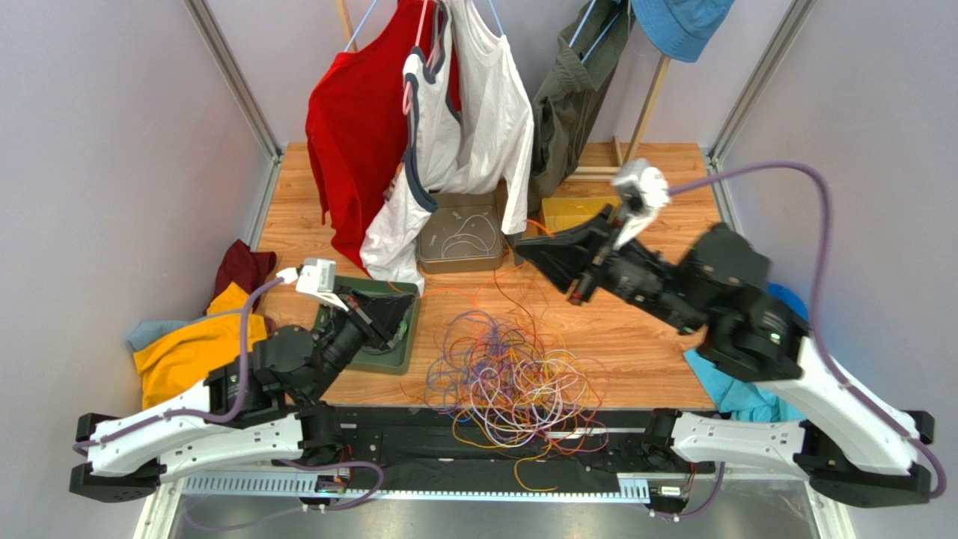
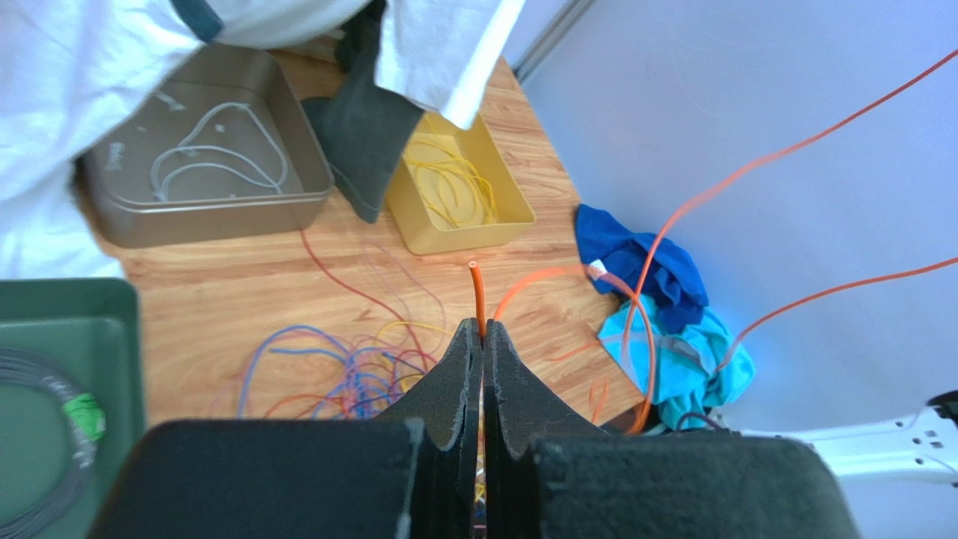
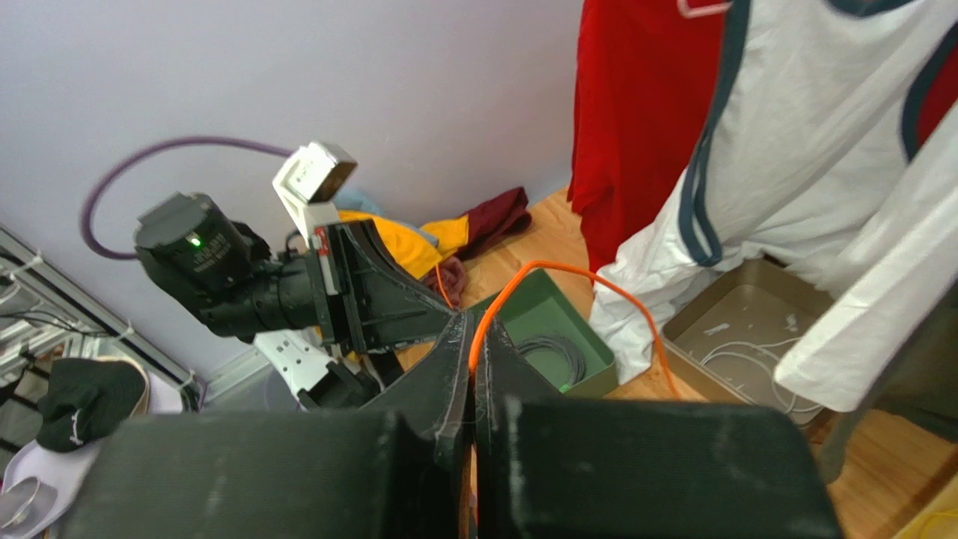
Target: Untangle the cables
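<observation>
Over a wooden table [image 1: 647,337] with shirts [image 1: 472,112] hung at the far side, pinches 1 orange cable [image 2: 477,294] between the closed jaws of the left gripper [image 2: 482,331] by the green tray [image 1: 394,362] at left, clamps an orange strand [image 3: 529,270] likewise in the right gripper [image 3: 472,328] farther right, beyond the cables [image 1: 512,376] snarled at near centre.

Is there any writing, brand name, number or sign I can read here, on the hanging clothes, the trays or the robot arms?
No readable text anywhere in these views.
white jersey, red shirt: no lettering shows.
grey tray, yellow tray, green tray: plain.
white camera housing: any marking is too small to read.
</observation>
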Controlling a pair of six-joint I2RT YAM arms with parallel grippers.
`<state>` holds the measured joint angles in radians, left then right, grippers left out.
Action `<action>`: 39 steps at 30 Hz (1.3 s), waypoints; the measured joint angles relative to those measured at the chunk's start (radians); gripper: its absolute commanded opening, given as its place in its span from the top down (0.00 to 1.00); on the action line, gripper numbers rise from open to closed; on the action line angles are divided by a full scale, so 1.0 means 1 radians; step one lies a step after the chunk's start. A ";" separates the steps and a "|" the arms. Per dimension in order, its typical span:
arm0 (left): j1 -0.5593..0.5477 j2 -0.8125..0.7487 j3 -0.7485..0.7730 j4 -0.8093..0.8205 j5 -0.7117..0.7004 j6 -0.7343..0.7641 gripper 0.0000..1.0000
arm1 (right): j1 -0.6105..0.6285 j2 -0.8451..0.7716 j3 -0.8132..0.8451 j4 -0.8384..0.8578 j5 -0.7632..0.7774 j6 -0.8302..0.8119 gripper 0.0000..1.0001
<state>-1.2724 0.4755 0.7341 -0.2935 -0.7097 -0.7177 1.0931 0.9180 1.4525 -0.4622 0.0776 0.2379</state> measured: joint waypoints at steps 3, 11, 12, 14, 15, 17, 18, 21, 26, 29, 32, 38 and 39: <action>0.000 -0.034 0.039 -0.105 -0.044 -0.014 1.00 | 0.000 0.084 -0.003 0.043 -0.038 0.016 1.00; 0.000 -0.177 0.083 -0.464 -0.220 -0.192 1.00 | 0.000 0.382 0.018 0.208 -0.192 0.066 1.00; 0.000 -0.180 0.098 -0.504 -0.237 -0.213 1.00 | 0.000 0.426 0.032 0.225 -0.209 0.070 1.00; 0.000 -0.180 0.136 -0.583 -0.278 -0.255 1.00 | 0.000 0.506 0.065 0.249 -0.236 0.077 1.00; 0.001 -0.180 0.154 -0.620 -0.296 -0.274 1.00 | 0.000 0.548 0.089 0.260 -0.251 0.079 1.00; 0.001 -0.180 0.179 -0.672 -0.324 -0.296 1.00 | 0.000 0.637 0.145 0.283 -0.277 0.082 1.00; 0.001 -0.180 0.188 -0.694 -0.337 -0.306 1.00 | 0.000 0.673 0.166 0.296 -0.286 0.082 1.00; 0.002 -0.180 0.195 -0.749 -0.366 -0.327 1.00 | 0.000 0.747 0.199 0.325 -0.305 0.081 1.00; 0.003 -0.180 0.195 -0.812 -0.397 -0.348 1.00 | 0.000 0.827 0.206 0.373 -0.324 0.079 1.00; 0.003 -0.179 0.192 -0.834 -0.400 -0.360 1.00 | 0.000 0.872 0.206 0.402 -0.333 0.079 1.00; 0.003 -0.167 0.178 -0.858 -0.396 -0.382 1.00 | -0.001 0.919 0.207 0.429 -0.348 0.080 1.00; 0.003 -0.112 0.146 -0.932 -0.372 -0.476 0.90 | -0.002 0.955 0.207 0.463 -0.377 0.080 1.00; 0.003 -0.112 0.139 -0.939 -0.369 -0.484 0.89 | -0.002 0.956 0.207 0.473 -0.381 0.080 1.00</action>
<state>-1.2690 0.3637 0.8734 -1.2324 -1.0782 -1.2018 1.0916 1.8744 1.6596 0.0105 -0.3031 0.3180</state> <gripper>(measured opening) 0.069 0.009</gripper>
